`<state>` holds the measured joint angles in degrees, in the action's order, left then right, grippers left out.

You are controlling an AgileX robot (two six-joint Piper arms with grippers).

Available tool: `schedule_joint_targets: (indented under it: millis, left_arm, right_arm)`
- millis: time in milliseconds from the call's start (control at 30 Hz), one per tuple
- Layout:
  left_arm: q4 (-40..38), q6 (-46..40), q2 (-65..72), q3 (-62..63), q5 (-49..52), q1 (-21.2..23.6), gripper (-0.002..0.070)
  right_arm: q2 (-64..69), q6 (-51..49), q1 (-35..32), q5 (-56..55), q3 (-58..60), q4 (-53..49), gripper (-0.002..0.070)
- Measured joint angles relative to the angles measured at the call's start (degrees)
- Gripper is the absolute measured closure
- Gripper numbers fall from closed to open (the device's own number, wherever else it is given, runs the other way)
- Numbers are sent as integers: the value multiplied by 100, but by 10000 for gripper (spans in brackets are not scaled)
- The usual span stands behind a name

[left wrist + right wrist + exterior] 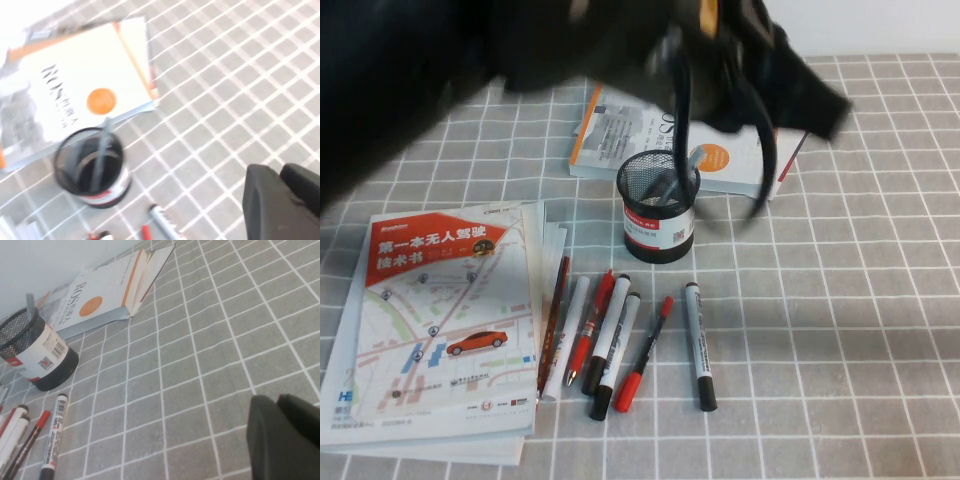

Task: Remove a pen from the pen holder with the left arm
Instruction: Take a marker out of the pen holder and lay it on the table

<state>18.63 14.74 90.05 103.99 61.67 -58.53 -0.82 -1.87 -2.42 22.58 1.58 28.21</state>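
A white book and stacked booklets lie on grey checked cloth.

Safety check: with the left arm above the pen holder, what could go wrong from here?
1. The left gripper, raised to one side of the pen holder, looks shut and empty while a grey pen stands inside: it may leave without it.
2. A low pass could tip the holder onto the loose pens in front.
The right gripper sits low over the table.
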Motion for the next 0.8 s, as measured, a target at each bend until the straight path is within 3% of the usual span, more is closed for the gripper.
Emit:
schedule_joint_targets:
  millis: [200,367,800]
  left_arm:
    - [1275,1468,-1057,-2039,-860,-1111,643]
    - [2048,2348,-1566,-3322,-732,-1745,643]
    - [2108,2699,-1818,-3611,856,-1888,676]
  right_arm:
    - [0,0,0,0,0,9,689]
    - [0,0,0,0,0,9,689]
    - [0,0,0,0,0,9,689]
